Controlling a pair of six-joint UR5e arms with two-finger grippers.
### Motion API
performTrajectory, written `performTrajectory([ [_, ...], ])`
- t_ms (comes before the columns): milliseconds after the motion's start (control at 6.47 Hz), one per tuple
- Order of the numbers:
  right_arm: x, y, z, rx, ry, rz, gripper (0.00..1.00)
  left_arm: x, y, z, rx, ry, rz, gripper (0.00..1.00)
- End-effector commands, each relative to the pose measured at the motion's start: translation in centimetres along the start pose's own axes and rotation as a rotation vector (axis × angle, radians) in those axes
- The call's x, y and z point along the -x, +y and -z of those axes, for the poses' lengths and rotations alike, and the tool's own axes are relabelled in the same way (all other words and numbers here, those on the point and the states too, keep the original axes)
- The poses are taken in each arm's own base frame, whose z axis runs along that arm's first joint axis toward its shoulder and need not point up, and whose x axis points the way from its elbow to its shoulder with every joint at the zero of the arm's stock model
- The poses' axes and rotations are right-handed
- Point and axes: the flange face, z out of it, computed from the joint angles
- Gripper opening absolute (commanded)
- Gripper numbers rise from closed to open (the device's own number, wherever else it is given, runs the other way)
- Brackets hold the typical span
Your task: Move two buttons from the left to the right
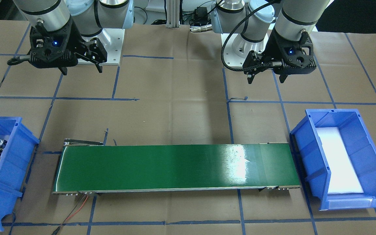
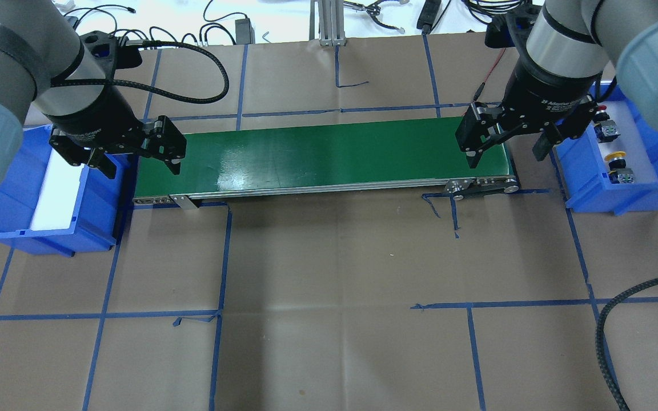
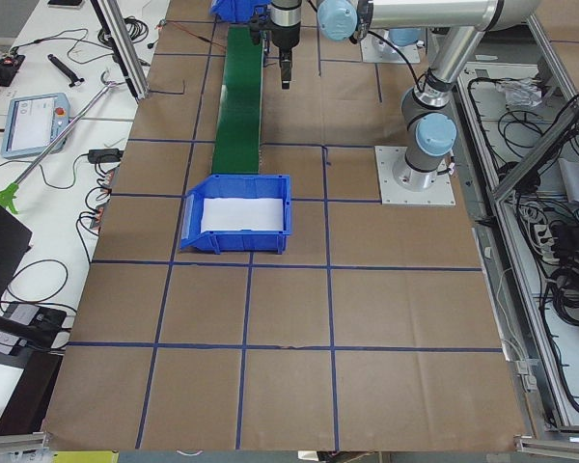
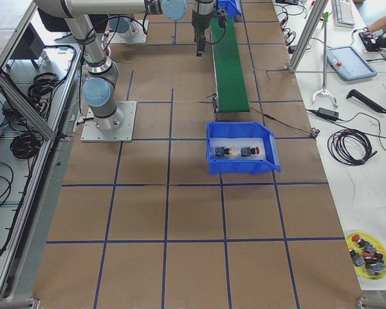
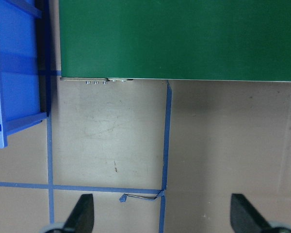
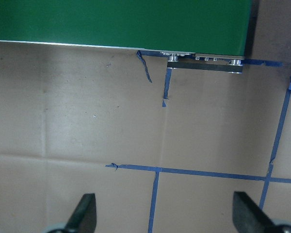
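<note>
Blue bin (image 2: 609, 200): right end of table (image 2: 329, 257), holds red-cap button (image 2: 608, 123), yellow-cap button (image 2: 620, 165).
Right gripper (image 2: 504, 157): jaws apart, empty; centre over one body, descend straight.
Left gripper (image 2: 141, 169): jaws apart, idle.

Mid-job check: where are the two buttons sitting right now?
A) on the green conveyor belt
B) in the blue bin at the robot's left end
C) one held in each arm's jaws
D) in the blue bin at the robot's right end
D: the yellow-capped button and the red-capped button both lie inside the blue bin at the robot's right end, while the conveyor belt carries nothing.
</note>
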Motion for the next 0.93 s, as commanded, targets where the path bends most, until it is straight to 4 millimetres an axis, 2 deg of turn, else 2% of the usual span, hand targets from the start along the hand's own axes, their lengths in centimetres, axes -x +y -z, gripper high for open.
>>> performTrajectory([
  [0, -0.15, -0.03, -0.24, 0.008, 0.0, -0.003, 1.0, 0.0, 0.0, 0.0, 0.0, 0.0, 0.0, 1.0],
  [772, -0.33, -0.4, -0.93, 0.023, -0.003, -0.008, 1.0, 0.0, -0.05, -0.07, 0.002, 0.0, 0.0, 1.0],
])
